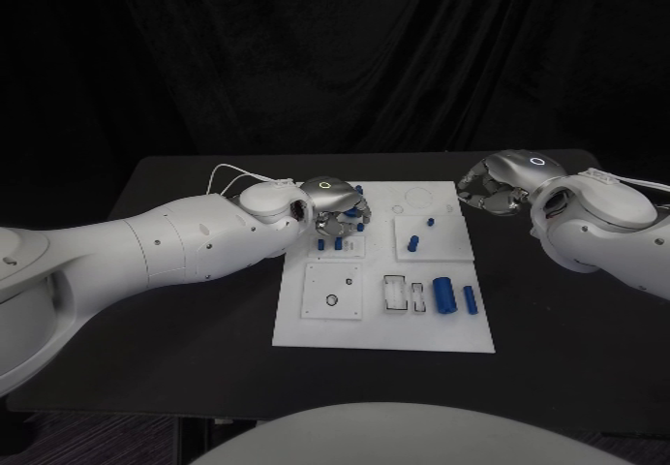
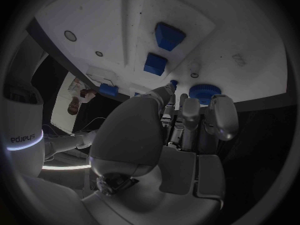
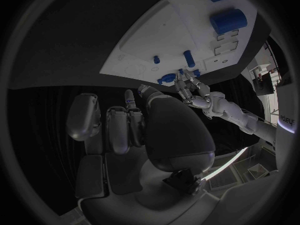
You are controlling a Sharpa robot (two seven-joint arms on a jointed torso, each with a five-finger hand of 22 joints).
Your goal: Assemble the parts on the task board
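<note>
The flat white rectangular task board (image 1: 310, 320) lies on the black table (image 1: 182, 320). The left hand (image 1: 337, 209) hangs over the board's far left section, fingers (image 2: 187, 110) pointing down and drawn close together; whether they pinch anything cannot be told. Small blue pegs (image 1: 329, 246) stand just beneath those fingertips. Two blue blocks (image 2: 169, 36) sit beyond the fingertips in the left wrist view. The right hand (image 1: 489, 194) hovers off the board's far right corner, fingers (image 3: 119, 127) curled inward, holding nothing visible. A large blue cylinder (image 1: 442, 294) lies well apart from both hands.
</note>
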